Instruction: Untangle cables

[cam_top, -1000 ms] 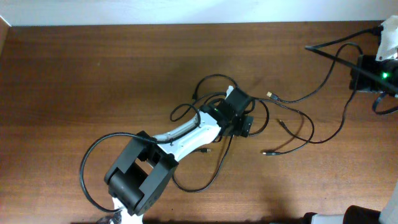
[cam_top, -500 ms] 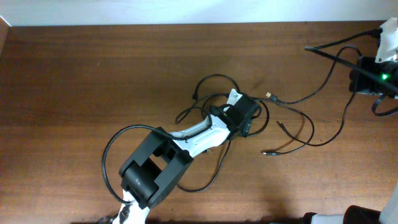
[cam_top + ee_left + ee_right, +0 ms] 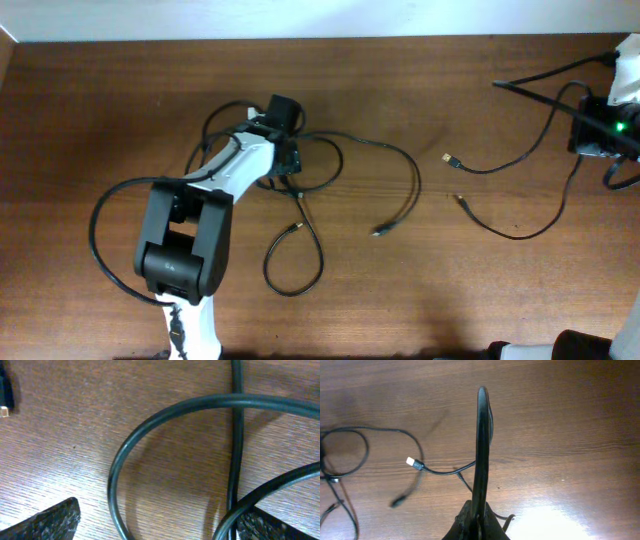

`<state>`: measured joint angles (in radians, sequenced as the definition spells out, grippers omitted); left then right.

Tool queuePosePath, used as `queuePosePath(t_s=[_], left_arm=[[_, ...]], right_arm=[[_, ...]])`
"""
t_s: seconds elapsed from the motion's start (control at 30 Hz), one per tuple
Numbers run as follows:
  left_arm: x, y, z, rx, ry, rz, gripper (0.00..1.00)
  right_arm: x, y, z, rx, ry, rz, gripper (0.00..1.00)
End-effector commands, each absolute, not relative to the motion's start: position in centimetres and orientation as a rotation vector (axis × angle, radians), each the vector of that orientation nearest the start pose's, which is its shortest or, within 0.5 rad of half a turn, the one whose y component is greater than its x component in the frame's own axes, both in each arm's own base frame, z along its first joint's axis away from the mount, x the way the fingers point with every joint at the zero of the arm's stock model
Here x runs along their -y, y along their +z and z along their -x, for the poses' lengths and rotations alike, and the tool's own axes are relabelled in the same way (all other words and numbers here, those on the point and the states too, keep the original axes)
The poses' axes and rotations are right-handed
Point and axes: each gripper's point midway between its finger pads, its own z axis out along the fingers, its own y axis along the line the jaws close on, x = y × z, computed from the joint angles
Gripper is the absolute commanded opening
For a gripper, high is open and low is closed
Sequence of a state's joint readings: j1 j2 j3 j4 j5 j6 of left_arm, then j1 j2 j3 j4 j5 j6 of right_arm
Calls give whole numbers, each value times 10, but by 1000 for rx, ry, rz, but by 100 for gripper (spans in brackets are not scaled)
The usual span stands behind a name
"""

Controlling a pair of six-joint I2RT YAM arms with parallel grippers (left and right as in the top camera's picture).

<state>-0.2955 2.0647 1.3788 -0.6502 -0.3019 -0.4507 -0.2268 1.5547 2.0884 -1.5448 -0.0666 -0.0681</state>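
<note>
Cables (image 3: 417,182) were spread over the wooden tabletop (image 3: 120,100) in two places: looped, crossing cords at the middle-left, and one looser cord toward the right edge. The left claw (image 3: 160,524) was held wide over the looped group, with cord crossings lying between its fingertips and nothing gripped. The right claw (image 3: 476,521) was clamped shut on one cord, which rose from it in a bow. The cords were judged light, limp and smooth-jacketed, likely to slip and to drag neighbours along. A hold just behind a plug (image 3: 447,158), or on a free stretch clear of crossings, was judged best.
</note>
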Motion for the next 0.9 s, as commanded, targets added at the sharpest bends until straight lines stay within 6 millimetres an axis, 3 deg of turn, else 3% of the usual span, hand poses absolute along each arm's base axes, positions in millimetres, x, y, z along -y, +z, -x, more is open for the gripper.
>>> queuePosePath(t_s=[0.0,0.1,0.2,0.33,0.4,0.5,0.53,0.57,0.73,0.8,0.83,0.87], left_arm=[[69,-36,-391,-2955,301,214,99],[90,-37,-386,-2966,272,108,99],[114,-38,-379,-2984,210,35,99],[140,-40,-369,-3003,145,-44,99],[144,-40,-368,-3003,144,-58,99],[145,-40,-368,-3002,142,-58,99],[145,-40,-368,-3002,143,-56,99],[145,-40,-368,-3002,143,-56,99],[146,-40,-367,-3002,143,-63,99],[145,-40,-368,-3000,142,-59,99],[146,-40,-369,-2998,141,-58,99],[147,-39,-371,-2987,132,-57,99]], right_arm=[[72,354,-329,-2517,-83,-199,4],[98,373,-352,-2375,-200,-330,4],[162,384,-358,-2254,-389,-551,4],[255,364,-339,-2216,-504,-816,4],[279,351,-332,-2220,-516,-895,4],[301,313,-339,-2266,-379,-984,4],[310,290,-347,-2306,-342,-1005,4],[314,279,-350,-2326,-344,-1015,4],[335,188,-357,-2526,-366,-1110,4],[335,179,-358,-2547,-359,-1117,5],[336,178,-358,-2546,-359,-1118,37],[338,178,-357,-2542,-361,-1123,60]])
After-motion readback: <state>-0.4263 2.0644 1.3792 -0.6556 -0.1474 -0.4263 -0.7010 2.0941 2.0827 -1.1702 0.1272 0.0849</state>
